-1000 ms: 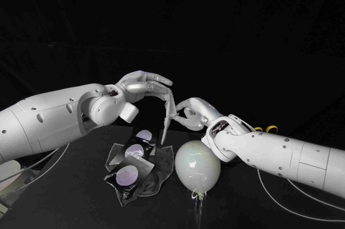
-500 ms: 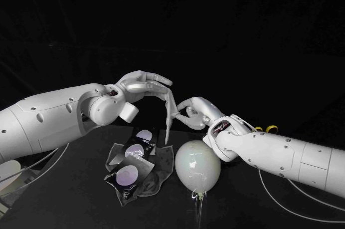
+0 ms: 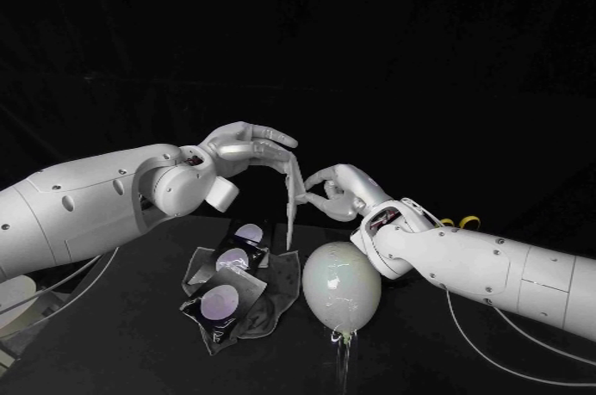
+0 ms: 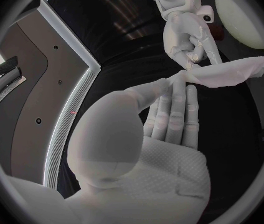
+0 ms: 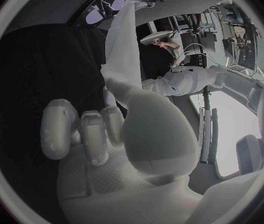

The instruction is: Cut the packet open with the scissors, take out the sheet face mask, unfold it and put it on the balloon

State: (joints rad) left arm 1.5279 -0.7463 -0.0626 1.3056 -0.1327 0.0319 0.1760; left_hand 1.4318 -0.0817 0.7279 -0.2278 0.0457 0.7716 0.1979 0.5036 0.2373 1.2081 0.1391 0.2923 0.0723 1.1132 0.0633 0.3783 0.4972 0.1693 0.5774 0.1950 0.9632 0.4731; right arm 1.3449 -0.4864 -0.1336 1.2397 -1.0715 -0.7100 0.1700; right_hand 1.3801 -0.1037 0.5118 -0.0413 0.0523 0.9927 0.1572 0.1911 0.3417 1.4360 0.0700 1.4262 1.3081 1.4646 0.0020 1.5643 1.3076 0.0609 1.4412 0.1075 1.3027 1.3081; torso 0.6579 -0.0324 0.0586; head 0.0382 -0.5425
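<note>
White sheet mask [image 3: 292, 206] hangs over the bench [image 3: 124, 343], pinched by left hand [image 3: 246, 147] and right hand [image 3: 333, 192]; left wrist view shows both pinches closely, head view adds the balloon [image 3: 340, 290] beside the packet [image 3: 230, 287].

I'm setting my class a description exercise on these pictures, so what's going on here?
The robot's left hand holds a white folded sheet face mask up so that it hangs above the black table. The right hand pinches the mask's edge close by, seemingly to unfold it. The cut-open dark packet and the pale oval balloon lie below. The balloon has no mask on it yet.
</note>
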